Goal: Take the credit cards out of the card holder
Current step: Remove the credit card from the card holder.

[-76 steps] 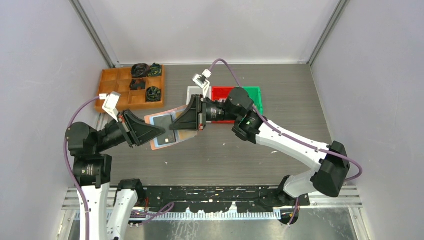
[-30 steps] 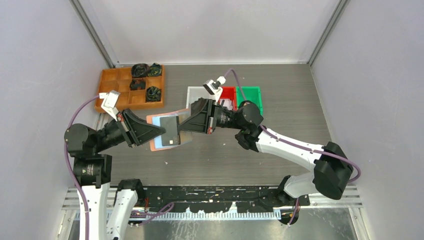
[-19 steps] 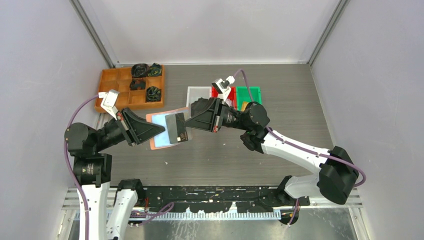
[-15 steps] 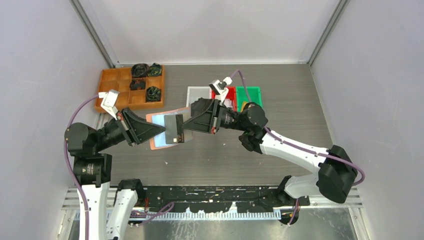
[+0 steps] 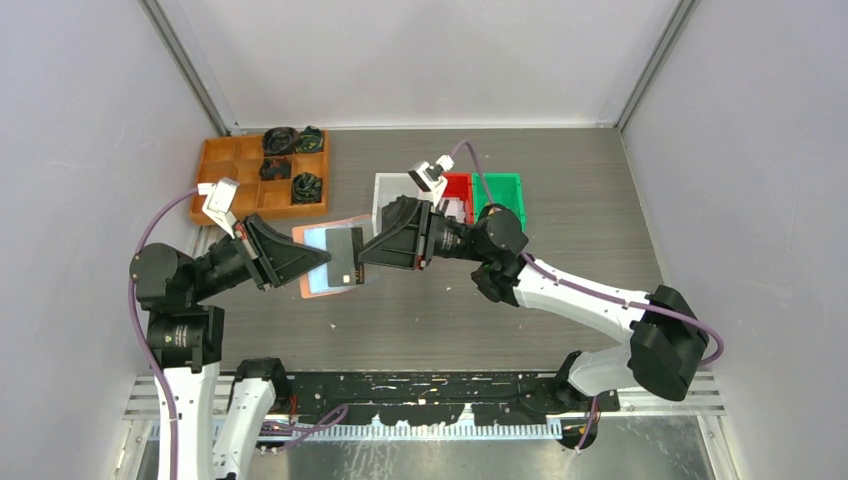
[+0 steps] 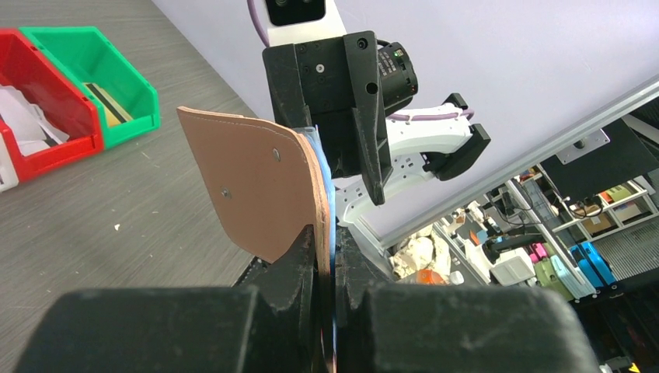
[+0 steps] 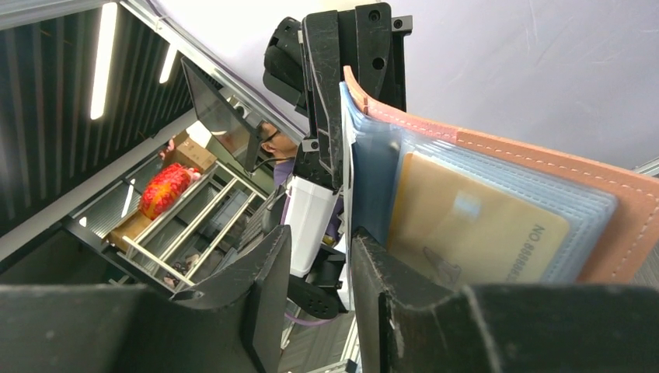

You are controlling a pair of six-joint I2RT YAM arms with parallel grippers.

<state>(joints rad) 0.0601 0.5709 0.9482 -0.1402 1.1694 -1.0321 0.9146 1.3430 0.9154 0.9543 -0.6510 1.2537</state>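
**Top external view.** The card holder (image 5: 318,278) is held clear of the table (image 5: 580,200), left of centre, between the two grippers. The left gripper (image 5: 326,261) is clamped on the holder's left edge. The right gripper (image 5: 363,254) is set against the holder's right side, where a dark card (image 5: 346,262) lies over the blue sleeves. From this view it cannot be determined whether that card is gripped. A wooden tray (image 5: 225,160) with dark items in its compartments is located at the far left. A white bin (image 5: 385,186), a red bin (image 5: 460,184) and a green bin (image 5: 508,187) are lined up behind the right gripper.

**Left wrist view.** The left fingers are clamped on the holder. The brown leather cover and the blue sleeves are pinched between them, and the cover rises from the jaws. The right gripper is seen directly behind the holder's far edge. The red and green bins are seen at upper left, well apart from the holder.

**Right wrist view.** The right fingers are separated by a narrow gap. The edge of the sleeve stack is located at that gap, against one finger. Whether anything is pinched cannot be determined. A tan card (image 7: 474,225) is seated in the outermost sleeve, inside the leather cover.
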